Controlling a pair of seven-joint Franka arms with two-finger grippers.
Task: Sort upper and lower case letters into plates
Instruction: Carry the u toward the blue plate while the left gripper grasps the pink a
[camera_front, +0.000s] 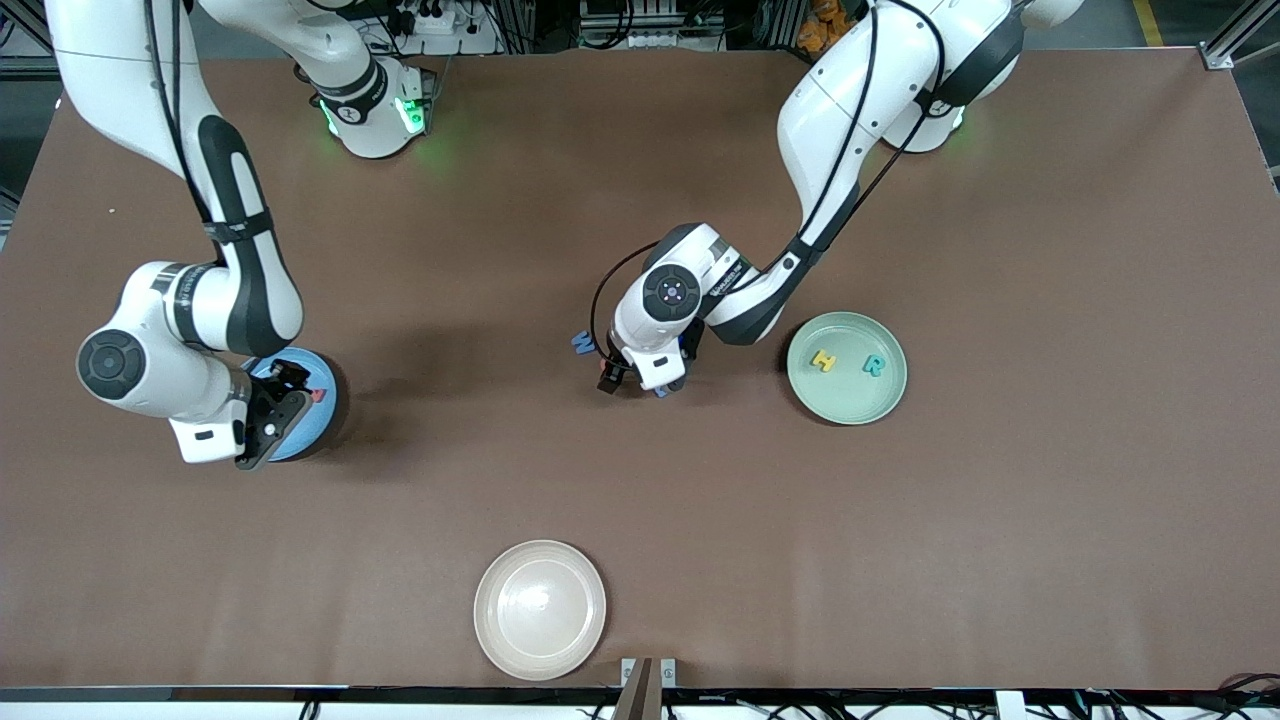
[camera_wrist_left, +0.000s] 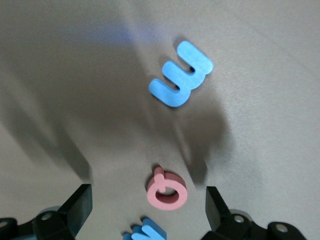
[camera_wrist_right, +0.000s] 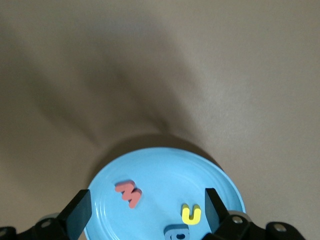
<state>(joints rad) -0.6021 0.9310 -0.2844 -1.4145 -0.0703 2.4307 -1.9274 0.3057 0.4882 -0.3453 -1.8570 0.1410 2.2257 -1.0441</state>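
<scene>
1. Two grippers are at work: the left gripper (camera_front: 640, 378) hangs low over the middle of the brown counter (camera_front: 1050, 520), its jaws spread wide and empty, while the right gripper (camera_front: 268, 415) hovers over the bright blue round plate (camera_wrist_right: 165, 170) toward the right arm's end of the counter, jaws also spread with nothing between them.
2. Between the left gripper's fingers (camera_wrist_left: 217, 207) lies a flat pink foam letter with a round ring and short stem (camera_wrist_left: 167, 189); a blue foam W-shaped letter (camera_wrist_left: 181, 74) lies near it, and another blue piece (camera_wrist_left: 146, 232) lies just beside it, partly cut off.
3. These pieces look light, thin and slightly soft, so they should pinch easily but could skid on the counter; gripping the pink letter across the ring's outer edges seems the safest hold.
4. The blue plate holds a red M-shaped letter (camera_wrist_right: 129, 193), a yellow U-shaped letter (camera_wrist_right: 191, 214) and a blue piece (camera_wrist_right: 176, 233) half hidden at the edge.
5. The pale mint green round plate (camera_front: 800, 380), toward the left arm's end, holds a yellow H-shaped letter (camera_front: 823, 361) and a teal R-shaped letter (camera_front: 874, 366).
6. The cream-white round plate (camera_front: 500, 640) near the front edge holds nothing.
</scene>
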